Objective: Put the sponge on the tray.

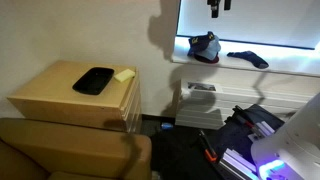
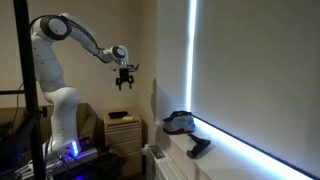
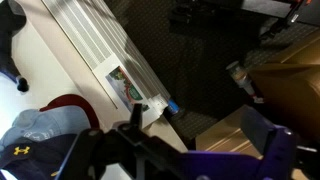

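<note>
Brown upholstered seat: foreground of an exterior view, directly in front of the wooden cabinet.

Sponge: pale yellow-green block lying flat at a far corner of the cabinet worktop, just beside the tray and not on it. Whether the two touch cannot be told.

Tray: flat, black, rounded corners, lying on the same worktop and carrying nothing.

Radiator: white, against the wall under the window sill, between the cabinet and the robot base. The wrist view shows it with a printed label.

Window sill: bears a pile of several caps and, apart from it, a dark limp item of a kind I cannot make out.

Tool: fingers apart and holding nothing. It hangs high in front of the blind, above the caps, with the caps at the lower left in the wrist view.

Relation: the sponge lies well apart from the tool, much lower and off to the side, with the radiator and open floor between them.
</note>
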Controlling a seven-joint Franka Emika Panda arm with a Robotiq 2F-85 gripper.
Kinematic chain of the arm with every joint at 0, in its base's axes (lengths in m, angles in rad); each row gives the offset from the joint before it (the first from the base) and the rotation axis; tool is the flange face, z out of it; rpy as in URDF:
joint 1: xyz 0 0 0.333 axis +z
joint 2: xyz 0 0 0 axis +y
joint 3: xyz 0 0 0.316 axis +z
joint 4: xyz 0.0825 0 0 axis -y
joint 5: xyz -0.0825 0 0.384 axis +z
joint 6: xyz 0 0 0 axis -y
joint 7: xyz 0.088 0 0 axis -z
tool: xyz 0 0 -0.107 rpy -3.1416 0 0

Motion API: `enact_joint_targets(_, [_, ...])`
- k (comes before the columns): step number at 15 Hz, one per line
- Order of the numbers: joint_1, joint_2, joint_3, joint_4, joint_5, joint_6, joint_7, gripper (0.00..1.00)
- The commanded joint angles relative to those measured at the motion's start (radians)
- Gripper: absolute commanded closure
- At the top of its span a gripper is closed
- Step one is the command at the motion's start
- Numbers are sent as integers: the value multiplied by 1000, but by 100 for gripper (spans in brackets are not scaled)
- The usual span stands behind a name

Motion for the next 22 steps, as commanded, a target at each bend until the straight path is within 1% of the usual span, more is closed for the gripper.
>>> enact_joint_targets(1, [7, 0, -6, 2, -2, -3, 2, 0])
enact_joint_targets(6, [7, 0, -6, 2, -2, -3, 2, 0])
enact_joint_targets(8, [-17, 90, -13, 26, -25, -11, 50, 0])
enact_joint_targets(9, [-16, 122, -9, 15, -41, 6, 69, 0])
enact_joint_targets(10, [-2, 149, -2, -11, -37, 48, 80, 0])
enact_joint_targets(12, [15, 211, 16, -24, -27, 100, 120, 0])
enact_joint_targets(15, [57, 322, 64, 6, -9, 170, 211, 0])
enact_joint_targets(16, [73, 347, 80, 15, -10, 181, 221, 0])
enact_joint_targets(18, [104, 331, 105, 26, -6, 137, 157, 0])
enact_joint_targets(19, [90, 338, 90, 2, -14, 168, 200, 0])
enact_joint_targets(22, [114, 337, 109, 17, -14, 161, 193, 0])
